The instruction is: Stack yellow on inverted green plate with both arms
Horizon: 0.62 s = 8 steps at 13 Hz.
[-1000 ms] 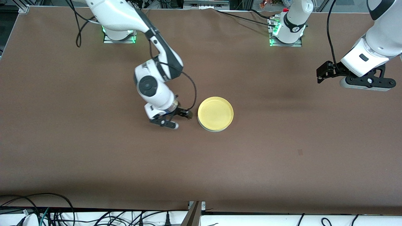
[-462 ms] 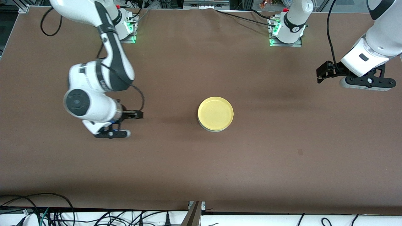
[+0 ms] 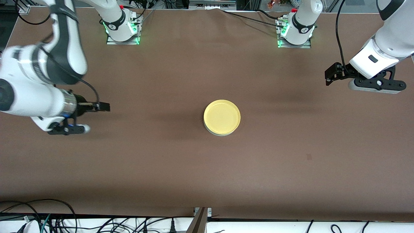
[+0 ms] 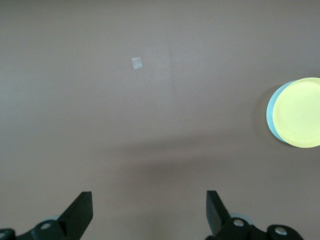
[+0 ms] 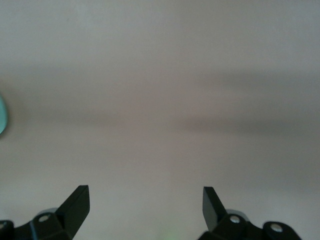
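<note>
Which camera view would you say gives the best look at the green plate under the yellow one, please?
The left wrist view: the green plate shows as a clear crescent beside the yellow plate. The front view shows only a thin rim under it; the right wrist view catches just a sliver at its edge.

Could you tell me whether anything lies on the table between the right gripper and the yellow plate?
Nothing: in the front view only bare brown table lies between the open right gripper and the yellow plate, which sits on the green plate.
</note>
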Each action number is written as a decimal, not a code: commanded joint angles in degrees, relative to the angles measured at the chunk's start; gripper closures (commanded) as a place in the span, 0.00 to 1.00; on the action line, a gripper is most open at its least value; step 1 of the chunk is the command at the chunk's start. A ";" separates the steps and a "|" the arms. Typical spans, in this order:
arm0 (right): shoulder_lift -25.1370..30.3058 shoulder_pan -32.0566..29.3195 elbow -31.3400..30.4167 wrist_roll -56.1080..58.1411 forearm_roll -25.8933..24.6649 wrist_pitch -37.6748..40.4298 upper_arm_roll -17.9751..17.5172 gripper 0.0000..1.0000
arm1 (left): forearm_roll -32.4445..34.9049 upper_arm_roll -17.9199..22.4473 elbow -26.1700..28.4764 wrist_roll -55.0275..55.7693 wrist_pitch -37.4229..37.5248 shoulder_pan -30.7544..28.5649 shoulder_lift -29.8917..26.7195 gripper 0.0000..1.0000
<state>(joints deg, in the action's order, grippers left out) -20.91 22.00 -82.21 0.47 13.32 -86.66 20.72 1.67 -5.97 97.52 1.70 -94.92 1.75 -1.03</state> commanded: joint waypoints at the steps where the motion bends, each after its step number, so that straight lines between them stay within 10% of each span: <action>1: 8.40 -11.42 -3.11 0.67 -5.64 2.63 -11.11 0.00 | 0.52 -0.19 -1.72 -0.56 1.31 0.01 0.59 0.00; 8: 21.34 -16.81 -4.45 1.02 -13.67 7.20 -13.42 0.00 | 0.52 -0.19 -1.72 -0.82 1.31 0.01 0.59 0.00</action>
<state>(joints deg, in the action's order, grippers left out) -2.48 6.20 -84.33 1.04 1.27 -79.68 9.17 1.67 -5.98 97.51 1.70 -94.92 1.75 -1.03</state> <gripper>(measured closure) 0.000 0.000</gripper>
